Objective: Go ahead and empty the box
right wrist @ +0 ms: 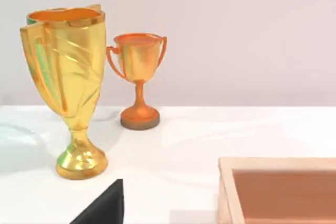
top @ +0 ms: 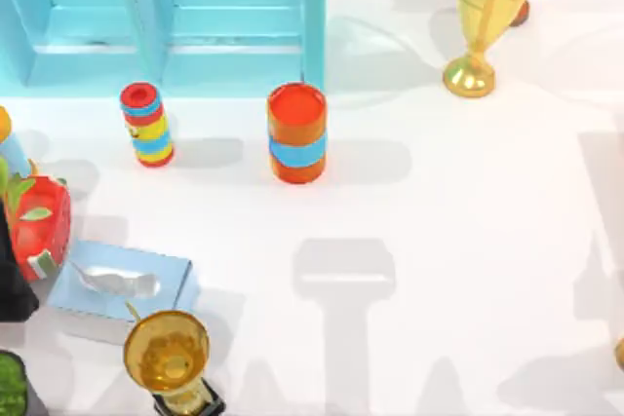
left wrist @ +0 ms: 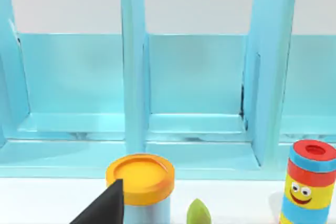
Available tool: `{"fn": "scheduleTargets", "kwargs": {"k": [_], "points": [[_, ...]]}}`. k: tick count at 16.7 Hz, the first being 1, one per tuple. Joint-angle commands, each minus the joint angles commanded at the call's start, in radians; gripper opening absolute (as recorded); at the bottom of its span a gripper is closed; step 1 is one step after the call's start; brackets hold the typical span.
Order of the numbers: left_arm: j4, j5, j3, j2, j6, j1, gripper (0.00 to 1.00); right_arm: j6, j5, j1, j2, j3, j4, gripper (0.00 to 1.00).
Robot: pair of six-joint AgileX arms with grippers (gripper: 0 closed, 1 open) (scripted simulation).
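Jaws' state cannot be told; left arm [top: 15,284] sits by the tissue box [top: 122,284].

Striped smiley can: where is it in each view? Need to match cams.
Top view: the striped can stands left of the orange can, in front of the blue rack.
Left wrist view: the striped can stands in front of the same rack.
Right wrist view: faces the gold trophy instead, at the top view's far right.
Shared landmark: the blue rack.

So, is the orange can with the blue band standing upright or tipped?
Upright: the orange can shows its round top, base on the table.
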Motion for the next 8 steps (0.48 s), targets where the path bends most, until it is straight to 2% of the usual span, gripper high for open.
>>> {"fn": "scheduleTargets", "kwargs": {"k": [4, 8], "points": [[0.0, 0.0, 0.0, 0.0, 0.0, 0.0, 1.0, -0.014, 0.0, -0.014, 0.033, 0.033, -0.032, 1.0], [0.0, 0.0, 0.0, 0.0, 0.0, 0.0, 1.0, -0.082, -0.001, -0.082, 0.225, 0.204, -0.199, 1.0]]}}
